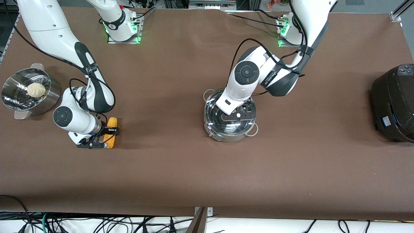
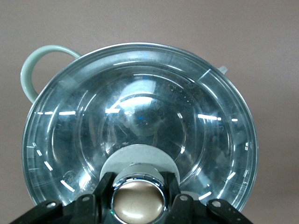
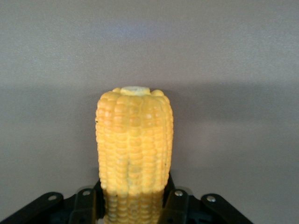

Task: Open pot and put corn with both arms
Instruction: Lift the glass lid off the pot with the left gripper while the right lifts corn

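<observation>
Pot [image 1: 230, 129] lid [image 2: 140, 126] knob [image 2: 138, 199] is sitting pinched in the left gripper [image 2: 138, 198] for lifting, while the right gripper [image 3: 134, 200] is closing on the corn [image 3: 134, 149] on the table [image 1: 291, 168], readying transfer.

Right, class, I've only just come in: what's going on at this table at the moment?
Two robot arms are working together. The left pincer sits at the knob of the glass lid, which is still on the steel pot mid-table. The right pincer is closing around the corn, down at the table toward the right arm's end. Beside that is a steel steamer holding a white bun; a black cooker stands at the left arm's end. No corn is in the pot yet.
</observation>
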